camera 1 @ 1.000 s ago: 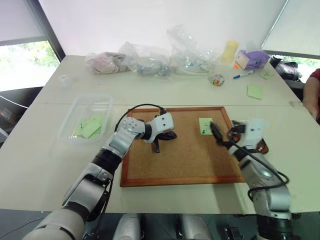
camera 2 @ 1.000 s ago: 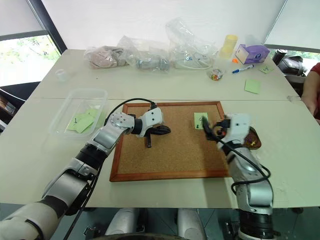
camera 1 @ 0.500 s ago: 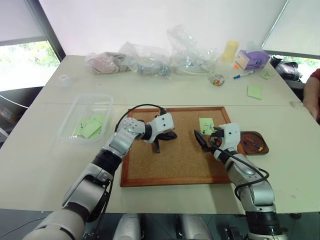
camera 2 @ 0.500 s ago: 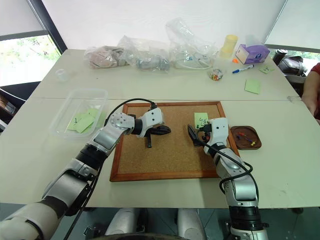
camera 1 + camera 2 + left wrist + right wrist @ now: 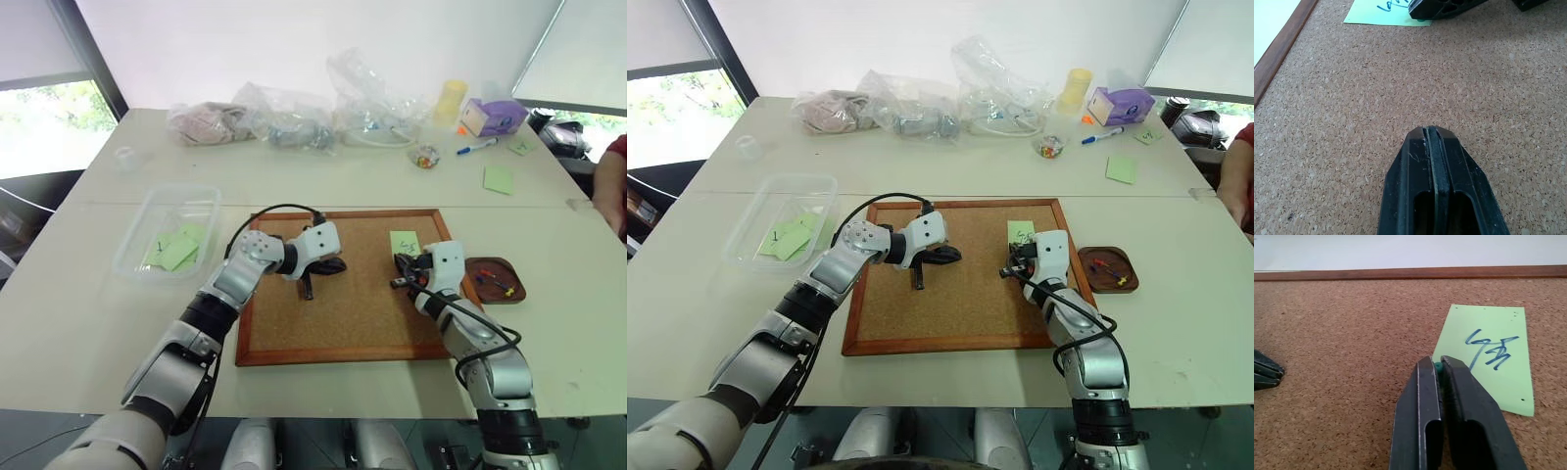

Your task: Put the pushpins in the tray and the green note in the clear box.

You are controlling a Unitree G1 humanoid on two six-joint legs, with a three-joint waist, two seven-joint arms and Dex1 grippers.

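Right gripper (image 5: 1439, 368): fingers pressed together on a small teal pin (image 5: 1438, 365), pinched at the near left corner of the green note (image 5: 1488, 355); probably the last pin fastening that corner, gripped low so it can be pulled straight out.
Left gripper (image 5: 1431, 134): fingers closed flat on each other with nothing between, tip resting low over bare cork; likely parked mid-board to stay out of the way.
Green note: lying flat on the corkboard (image 5: 343, 323), near its far right corner, scribble facing up; roughly square, so no real long axis, edges running about parallel with the board's frame.
Tray (image 5: 517, 284): on the table just beside the board's right edge, a few coloured pins (image 5: 495, 283) already inside; close by, so a short carry for the pinched pin.
Clear box (image 5: 147, 230): well off to the left of the board, with other green notes inside.
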